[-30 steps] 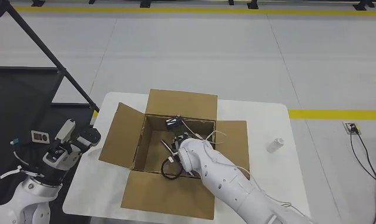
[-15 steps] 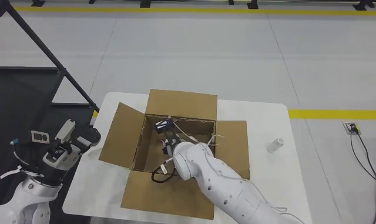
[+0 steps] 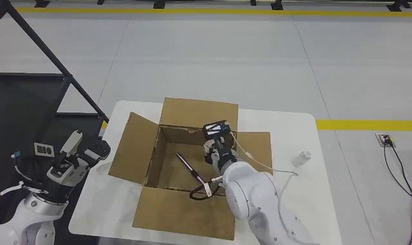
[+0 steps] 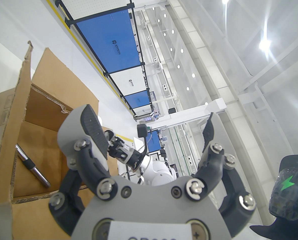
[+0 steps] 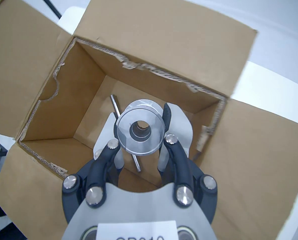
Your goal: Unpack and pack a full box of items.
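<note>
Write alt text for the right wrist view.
The right hand grips a round metal spool with a centre hole, over the opening of an open cardboard box. A slim metal rod lies on the box floor beneath it. The box stands on a white table.

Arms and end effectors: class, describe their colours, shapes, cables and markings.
The left arm and right arm are smooth, rounded white shells; a thin white cable loops off the right one. The left end effector and right end effector match: grey metal base plate, silver screws, black linkage bars, white fingers with black ribbed pads, a white label.
</note>
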### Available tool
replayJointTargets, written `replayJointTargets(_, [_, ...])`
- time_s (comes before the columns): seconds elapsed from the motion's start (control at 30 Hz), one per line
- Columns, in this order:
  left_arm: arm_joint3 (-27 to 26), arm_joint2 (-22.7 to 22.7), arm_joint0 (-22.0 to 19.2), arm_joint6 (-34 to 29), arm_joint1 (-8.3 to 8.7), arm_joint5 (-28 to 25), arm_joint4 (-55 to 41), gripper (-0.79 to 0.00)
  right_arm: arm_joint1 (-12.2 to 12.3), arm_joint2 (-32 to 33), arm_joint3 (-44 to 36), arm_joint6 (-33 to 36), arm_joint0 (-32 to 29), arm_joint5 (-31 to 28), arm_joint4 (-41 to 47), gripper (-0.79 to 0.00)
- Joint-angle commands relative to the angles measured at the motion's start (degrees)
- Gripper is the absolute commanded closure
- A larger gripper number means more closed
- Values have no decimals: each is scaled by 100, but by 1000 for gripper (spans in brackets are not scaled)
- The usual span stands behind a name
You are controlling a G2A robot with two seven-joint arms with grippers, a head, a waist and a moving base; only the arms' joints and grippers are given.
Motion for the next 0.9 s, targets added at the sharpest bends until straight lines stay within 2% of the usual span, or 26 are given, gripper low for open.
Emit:
replayJointTargets(0.0, [0, 0, 0, 0, 0, 0, 0, -785, 68, 362, -591, 53, -415, -14, -189, 0])
replayJointTargets(0.23, [0, 0, 0, 0, 0, 0, 0, -785, 195, 1312, -1681, 153, -1428, 150, -632, 0])
replayJointTargets(0.47, [0, 0, 0, 0, 0, 0, 0, -785, 247, 2202, -2046, 210, -2147, 435, -715, 0])
replayJointTargets(0.7, [0, 0, 0, 0, 0, 0, 0, -785, 293, 3063, -1760, 186, -2553, 195, -113, 0])
replayJointTargets(0.87, [0, 0, 0, 0, 0, 0, 0, -785, 316, 3549, -1236, 21, -2624, 71, 404, 0])
